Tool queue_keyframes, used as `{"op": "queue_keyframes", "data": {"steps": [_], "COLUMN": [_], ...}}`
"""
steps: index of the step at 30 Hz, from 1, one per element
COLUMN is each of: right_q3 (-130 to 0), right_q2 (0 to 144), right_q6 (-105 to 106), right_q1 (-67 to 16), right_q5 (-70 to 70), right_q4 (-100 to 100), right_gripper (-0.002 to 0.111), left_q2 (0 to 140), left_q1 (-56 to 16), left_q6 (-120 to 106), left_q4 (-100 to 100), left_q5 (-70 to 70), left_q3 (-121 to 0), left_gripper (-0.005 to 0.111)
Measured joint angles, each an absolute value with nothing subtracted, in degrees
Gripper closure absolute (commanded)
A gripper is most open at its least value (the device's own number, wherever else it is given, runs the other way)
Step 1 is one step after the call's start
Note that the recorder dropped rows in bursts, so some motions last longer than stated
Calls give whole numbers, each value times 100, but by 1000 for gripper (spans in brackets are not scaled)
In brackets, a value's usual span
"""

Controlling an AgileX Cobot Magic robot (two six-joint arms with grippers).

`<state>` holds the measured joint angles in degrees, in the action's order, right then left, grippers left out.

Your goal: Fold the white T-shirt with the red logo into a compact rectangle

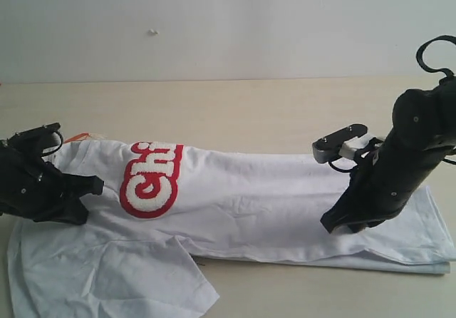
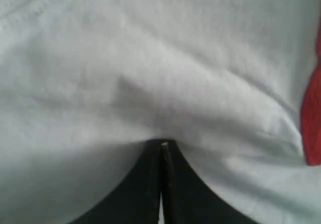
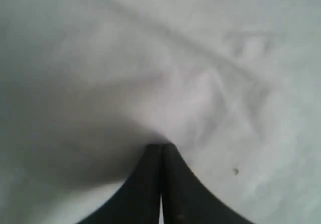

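Across the worktop (image 1: 214, 111) the white T-shirt (image 1: 242, 204) lies partly folded lengthwise, red logo (image 1: 151, 179) up. My left gripper (image 1: 91, 185) and right gripper (image 1: 340, 222) are each pressed together, pinching its cloth. If one pinch slips or holds one layer only, the fold may skew.

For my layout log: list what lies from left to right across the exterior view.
left gripper → red logo → right gripper; the white T-shirt spans under all three.
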<state>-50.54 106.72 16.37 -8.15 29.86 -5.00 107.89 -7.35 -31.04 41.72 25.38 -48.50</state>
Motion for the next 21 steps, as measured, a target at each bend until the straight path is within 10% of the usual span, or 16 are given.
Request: {"op": "queue_keyframes", "data": {"steps": [21], "right_q3": [-4942], "right_q2": [9464], "right_q6": [-882], "right_q1": [-815], "right_q5": [2405], "right_q4": [1903], "right_gripper": [108], "left_q2": [9040], "left_q1": [-754], "left_q6": [-3018], "left_q4": [4153], "left_q5": [2834], "left_q3": [-3864], "left_gripper": [102]}}
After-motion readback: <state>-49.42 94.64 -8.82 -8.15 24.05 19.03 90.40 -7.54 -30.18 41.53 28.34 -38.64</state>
